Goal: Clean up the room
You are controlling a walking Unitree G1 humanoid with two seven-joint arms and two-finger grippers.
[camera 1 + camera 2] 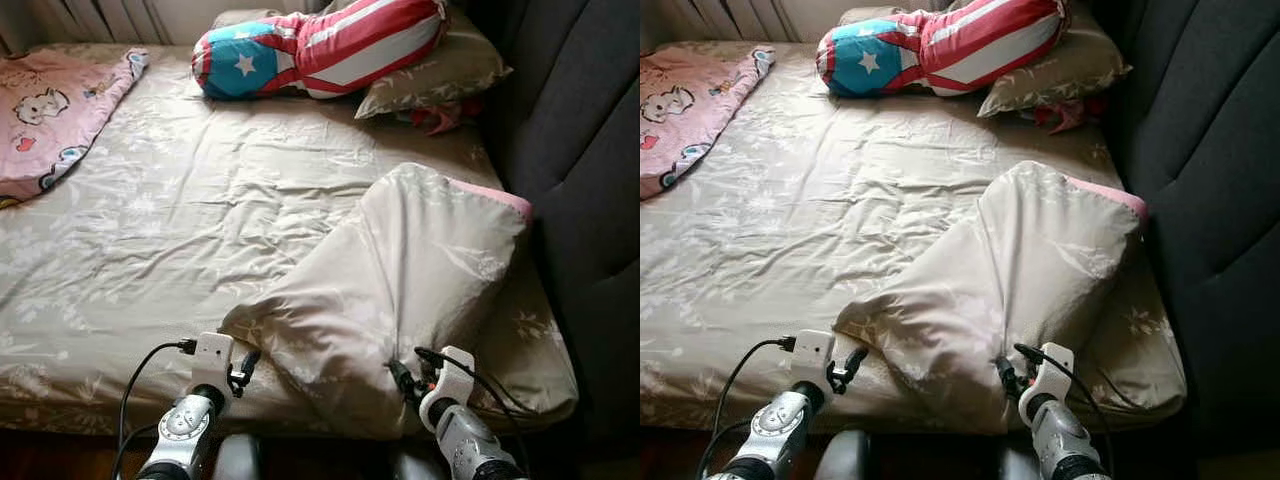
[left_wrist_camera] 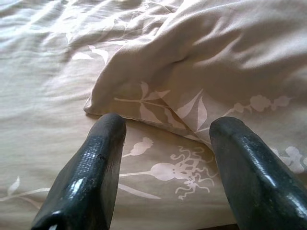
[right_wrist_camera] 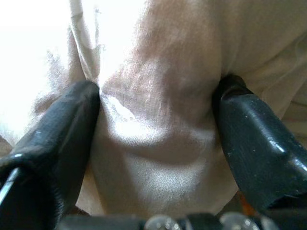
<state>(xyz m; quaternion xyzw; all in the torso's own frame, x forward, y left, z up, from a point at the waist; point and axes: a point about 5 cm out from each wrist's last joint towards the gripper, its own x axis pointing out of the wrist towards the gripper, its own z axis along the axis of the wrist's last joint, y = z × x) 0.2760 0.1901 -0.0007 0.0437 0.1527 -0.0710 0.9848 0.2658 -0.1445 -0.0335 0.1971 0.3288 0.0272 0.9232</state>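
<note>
A pillow in a beige floral pillowcase (image 1: 420, 260), its pink end showing, lies at an angle on the near right of the bed (image 1: 180, 210). My left gripper (image 1: 243, 368) is at the bed's near edge, open, just short of the pillowcase's near-left corner (image 2: 144, 100); its fingers (image 2: 103, 143) rest over the sheet. My right gripper (image 1: 400, 378) is pushed into the pillow's near edge. In the right wrist view its fingers (image 3: 62, 120) stand wide apart, with a thick fold of pillowcase cloth (image 3: 153, 129) bulging between them.
At the head of the bed lie a red, white and blue star-and-stripe cushion (image 1: 320, 45) and a beige pillow (image 1: 440, 70) with a red item (image 1: 440, 118) beneath it. A pink cartoon blanket (image 1: 50, 110) covers the far left. A dark padded headboard (image 1: 590, 150) runs along the right.
</note>
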